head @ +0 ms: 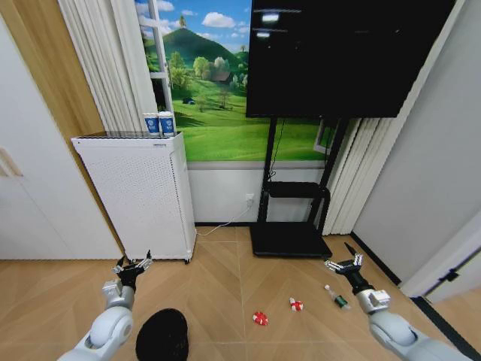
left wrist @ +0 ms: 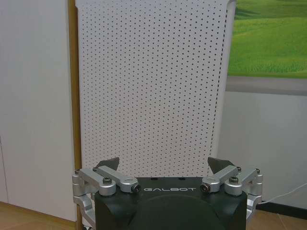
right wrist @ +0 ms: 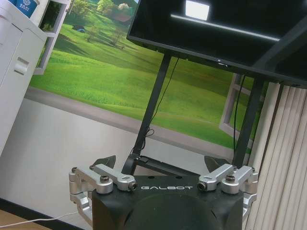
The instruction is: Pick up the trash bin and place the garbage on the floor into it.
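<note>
**Bin and litter untouched, both grippers spread and empty**

The trash bin (head: 161, 336) stands on the floor (head: 225, 278) at its near edge, just beside the left gripper (head: 132, 264), whose jaws are released. Being wire mesh, it looks light and stiff; its rim seems the natural hold. Toward the floor's right side lie the garbage: two red-and-white wrappers (head: 260, 318), (head: 296, 304), likely light and crushable, and a small bottle (head: 337, 297), probably slippery, near the released right gripper (head: 345, 262).
</note>
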{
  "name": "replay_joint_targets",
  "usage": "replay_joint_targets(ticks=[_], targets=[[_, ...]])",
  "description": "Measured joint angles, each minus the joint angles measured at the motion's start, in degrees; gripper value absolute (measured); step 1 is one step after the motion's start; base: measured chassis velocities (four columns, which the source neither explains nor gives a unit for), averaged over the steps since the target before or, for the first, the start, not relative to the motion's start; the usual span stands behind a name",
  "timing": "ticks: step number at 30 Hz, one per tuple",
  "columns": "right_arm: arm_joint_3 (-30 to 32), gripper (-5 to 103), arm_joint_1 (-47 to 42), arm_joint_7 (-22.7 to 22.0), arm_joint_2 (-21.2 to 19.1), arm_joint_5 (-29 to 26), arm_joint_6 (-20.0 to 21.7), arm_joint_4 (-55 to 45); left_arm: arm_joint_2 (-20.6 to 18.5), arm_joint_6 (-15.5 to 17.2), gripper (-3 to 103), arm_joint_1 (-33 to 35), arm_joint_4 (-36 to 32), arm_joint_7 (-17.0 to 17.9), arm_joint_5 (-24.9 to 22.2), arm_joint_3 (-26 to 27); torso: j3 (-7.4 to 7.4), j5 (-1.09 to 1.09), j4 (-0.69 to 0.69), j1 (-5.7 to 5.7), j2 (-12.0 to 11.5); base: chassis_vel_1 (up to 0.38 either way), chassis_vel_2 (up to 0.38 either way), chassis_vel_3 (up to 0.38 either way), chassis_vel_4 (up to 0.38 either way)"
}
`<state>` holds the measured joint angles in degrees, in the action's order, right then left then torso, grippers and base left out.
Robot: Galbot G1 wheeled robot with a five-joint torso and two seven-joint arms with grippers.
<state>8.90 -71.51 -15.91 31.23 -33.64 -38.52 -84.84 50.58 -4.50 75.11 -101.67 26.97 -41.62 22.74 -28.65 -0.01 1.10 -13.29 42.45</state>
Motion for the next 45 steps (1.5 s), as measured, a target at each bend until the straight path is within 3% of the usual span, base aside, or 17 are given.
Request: replay_joint_targets(ticks=[45], targets=[[-0.6,100,0.5,-1.5,1.5,0.0,0.6,0.6,1.4,0.2,100,3.6,-0.1,-0.7,0.7,1.4,6.88,0.01,-0.01,4.78,-11.7,0.0,0.0,0.0,0.0]])
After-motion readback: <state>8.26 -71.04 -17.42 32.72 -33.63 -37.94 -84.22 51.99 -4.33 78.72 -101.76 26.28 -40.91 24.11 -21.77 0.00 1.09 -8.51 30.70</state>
